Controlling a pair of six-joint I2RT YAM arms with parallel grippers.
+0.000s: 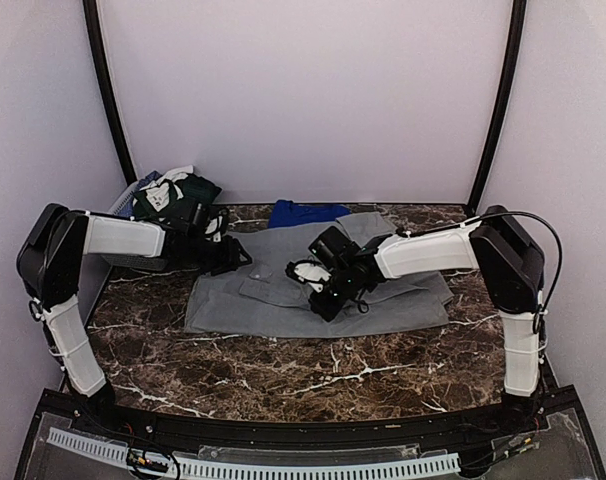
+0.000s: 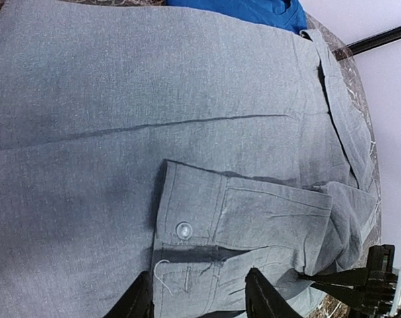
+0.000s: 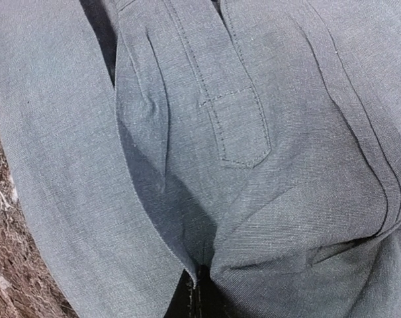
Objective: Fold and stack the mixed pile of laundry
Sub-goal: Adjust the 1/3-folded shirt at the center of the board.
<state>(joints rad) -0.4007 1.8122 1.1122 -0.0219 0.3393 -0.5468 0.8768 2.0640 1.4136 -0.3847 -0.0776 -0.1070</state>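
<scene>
Table (image 1: pixel 283 372): dark marble, white veins; bare strip at 6 o'clock, closest to the top camera, by both arm bases.
Left arm (image 1: pixel 103 238): comes in from 9 o'clock, forearm level, reaching toward centre.
Mesh basket (image 1: pixel 123 200): grey, at 10 o'clock, off the table's back-left corner.
Dark-green pieces (image 1: pixel 173 195): heaped in the basket with white-patterned bits, well apart from the spread shirt.
Left gripper (image 1: pixel 228 255) (image 2: pixel 199 281): jaws apart, not clamped on anything; its two black fingers (image 2: pixel 261 295) sit low over the cuff end. Contact with the cloth is unclear.
Light-grey shirt (image 1: pixel 283 300) (image 2: pixel 154 86) (image 3: pixel 306 132): spread flat across table centre, from the left gripper out to 3 o'clock, with one long crease across the body.
Cuff (image 2: pixel 207 212): sleeve folded over onto the shirt body, stitched edge upright in the left wrist view.
Button (image 2: pixel 183 230): pale, on the cuff just above the left fingers.
Blue T-shirt (image 1: pixel 305 211) (image 2: pixel 240 10): royal blue, at 12 o'clock, touching the shirt's back edge and partly under it.
Right gripper (image 1: pixel 321 290) (image 2: pixel 369 281): down on the shirt middle, at the far end of the folded sleeve. The right wrist view is filled with grey cloth and a sleeve placket, and the gripper's jaws are pinched shut.
Right arm (image 1: pixel 433 250): comes in from 3 o'clock, forearm angled down to centre.
</scene>
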